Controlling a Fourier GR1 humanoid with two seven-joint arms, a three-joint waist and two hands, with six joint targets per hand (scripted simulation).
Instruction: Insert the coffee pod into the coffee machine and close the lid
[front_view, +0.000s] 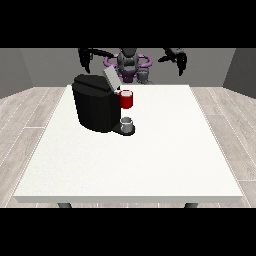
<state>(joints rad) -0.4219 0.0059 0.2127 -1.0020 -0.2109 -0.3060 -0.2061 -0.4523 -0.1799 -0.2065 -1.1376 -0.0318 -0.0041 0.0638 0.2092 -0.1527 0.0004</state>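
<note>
A: The white table (150, 165) carries the black coffee machine (95, 107), its lid (111, 77) tilted up, likely so a pod can go in.

B: A red thing at the machine (127, 99); below it a grey cup.

A: Both hands, at the view's left (86, 57) and right (178, 59), hang raised, fingers drooping relaxed, holding nothing.
</note>
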